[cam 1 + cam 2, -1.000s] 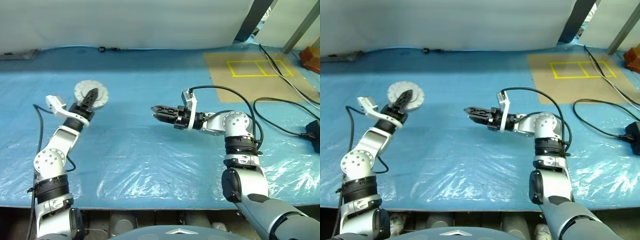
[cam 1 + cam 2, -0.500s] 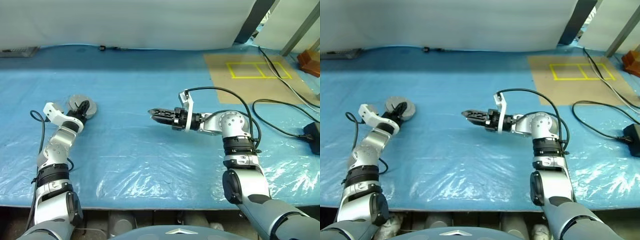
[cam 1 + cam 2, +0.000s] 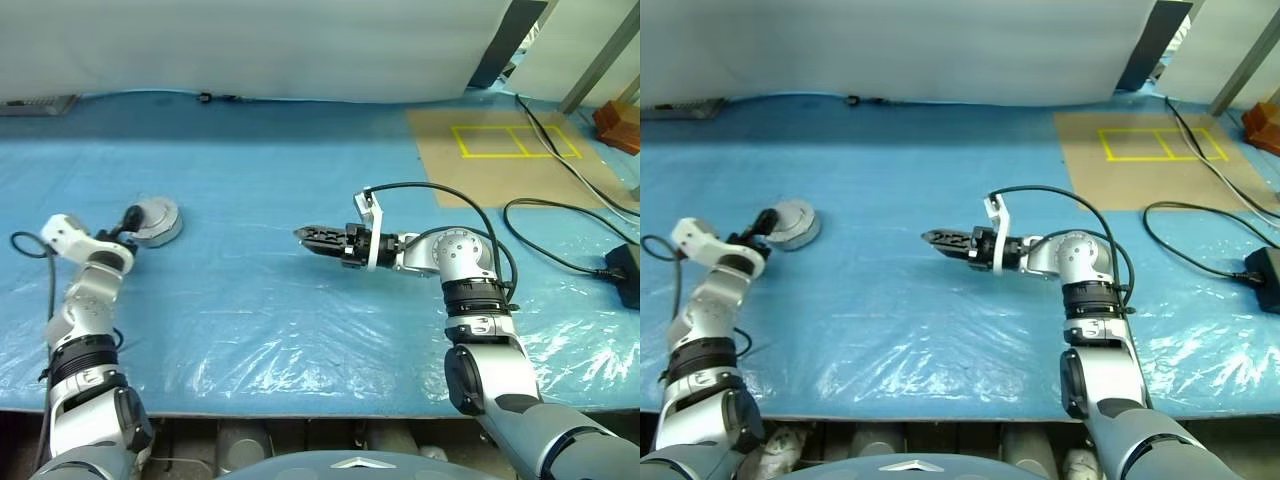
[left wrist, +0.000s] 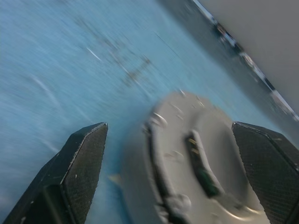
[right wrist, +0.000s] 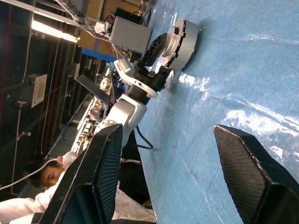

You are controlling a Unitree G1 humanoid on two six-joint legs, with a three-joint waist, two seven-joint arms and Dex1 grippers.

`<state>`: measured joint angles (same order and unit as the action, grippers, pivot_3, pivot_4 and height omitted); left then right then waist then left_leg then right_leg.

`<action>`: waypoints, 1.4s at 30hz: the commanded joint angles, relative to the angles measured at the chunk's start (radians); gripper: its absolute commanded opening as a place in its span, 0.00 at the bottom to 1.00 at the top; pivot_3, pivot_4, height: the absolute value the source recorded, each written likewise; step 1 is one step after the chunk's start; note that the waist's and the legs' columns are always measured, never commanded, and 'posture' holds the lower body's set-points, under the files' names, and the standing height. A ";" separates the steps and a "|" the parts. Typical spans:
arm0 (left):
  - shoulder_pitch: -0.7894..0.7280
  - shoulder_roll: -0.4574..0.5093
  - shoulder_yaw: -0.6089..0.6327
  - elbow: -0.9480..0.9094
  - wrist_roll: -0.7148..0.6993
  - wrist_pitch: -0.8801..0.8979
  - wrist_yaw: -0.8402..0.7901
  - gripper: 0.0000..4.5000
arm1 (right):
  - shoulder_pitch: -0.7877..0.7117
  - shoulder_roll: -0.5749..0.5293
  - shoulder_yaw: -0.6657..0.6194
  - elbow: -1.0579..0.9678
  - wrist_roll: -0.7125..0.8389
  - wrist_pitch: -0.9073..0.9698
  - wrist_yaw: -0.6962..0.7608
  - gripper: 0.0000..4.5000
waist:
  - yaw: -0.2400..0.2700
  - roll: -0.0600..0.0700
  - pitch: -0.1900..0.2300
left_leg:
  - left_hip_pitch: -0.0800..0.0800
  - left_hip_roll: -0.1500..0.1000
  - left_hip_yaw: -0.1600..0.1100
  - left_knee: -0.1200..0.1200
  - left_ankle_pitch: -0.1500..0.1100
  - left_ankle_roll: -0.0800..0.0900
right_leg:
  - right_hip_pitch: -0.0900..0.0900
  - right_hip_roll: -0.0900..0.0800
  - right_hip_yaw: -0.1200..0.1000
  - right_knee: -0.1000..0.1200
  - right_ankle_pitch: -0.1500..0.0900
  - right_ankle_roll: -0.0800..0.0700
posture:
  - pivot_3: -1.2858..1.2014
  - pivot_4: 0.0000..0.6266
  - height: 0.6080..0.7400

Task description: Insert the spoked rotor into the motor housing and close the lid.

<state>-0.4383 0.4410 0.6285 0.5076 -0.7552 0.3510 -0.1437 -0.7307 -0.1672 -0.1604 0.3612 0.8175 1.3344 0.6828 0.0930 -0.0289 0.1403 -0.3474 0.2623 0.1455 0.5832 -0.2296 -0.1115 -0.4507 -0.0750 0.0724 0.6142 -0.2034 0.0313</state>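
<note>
A thick round silver unit [image 3: 155, 220] lies flat on the blue table sheet at the left. Its top is a plain silver-grey disc that looks like the lid [image 4: 196, 154], sitting on the motor housing [image 5: 184, 37]. The spoked rotor is hidden. My left gripper [image 3: 130, 214] lies level beside the unit, open. In the left wrist view its fingers [image 4: 84, 158] stand wide apart on either side of the unit. My right gripper [image 3: 306, 236] hovers over the middle of the table, pointing left, open with nothing between its fingers [image 5: 110, 154].
A brown board [image 3: 500, 150] with yellow tape rectangles lies at the back right. Black cables [image 3: 570, 215] run across the right side to a black box [image 3: 628, 272]. A white curtain closes the back. A person [image 5: 39, 175] shows in the right wrist view.
My left gripper carried the silver unit down and to the left, laid it on the table and opened. The right arm stayed where it was.
</note>
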 commanded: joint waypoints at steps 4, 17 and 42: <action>0.036 0.077 0.050 -0.121 0.011 -0.046 -0.050 1.00 | -0.004 -0.002 0.011 -0.025 0.000 -0.030 0.026 0.72 | 0.003 0.000 0.000 | 0.000 0.000 0.000 0.000 -0.002 -0.003 | 0.000 0.000 0.000 0.000 0.000 0.000 | 0.52 0.24 1.00; 0.043 0.049 -0.345 -0.732 -0.051 0.206 -0.253 1.00 | 0.038 -0.089 0.061 -0.147 -0.198 -0.520 0.089 0.72 | -0.004 0.000 0.001 | -0.003 0.000 -0.001 0.007 -0.002 -0.003 | 0.000 -0.002 -0.002 0.004 -0.001 -0.001 | 0.52 0.24 1.00; 0.149 0.006 -0.618 -0.740 0.235 0.140 -0.445 1.00 | 0.211 -0.045 0.158 -0.244 -0.518 -0.896 -0.179 0.72 | -0.027 0.006 0.004 | -0.002 0.000 0.000 0.005 -0.002 -0.003 | -0.002 -0.001 0.002 0.003 0.000 0.000 | 0.52 0.24 1.00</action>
<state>-0.2782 0.4494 -0.0080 -0.2013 -0.5253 0.5049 -0.5945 -0.4962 -0.2141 0.0039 0.1277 0.2999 0.4651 0.5042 0.0658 -0.0225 0.1446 -0.3494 0.2618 0.1451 0.5877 -0.2319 -0.1149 -0.4530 -0.0757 0.0745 0.6175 -0.2037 0.0309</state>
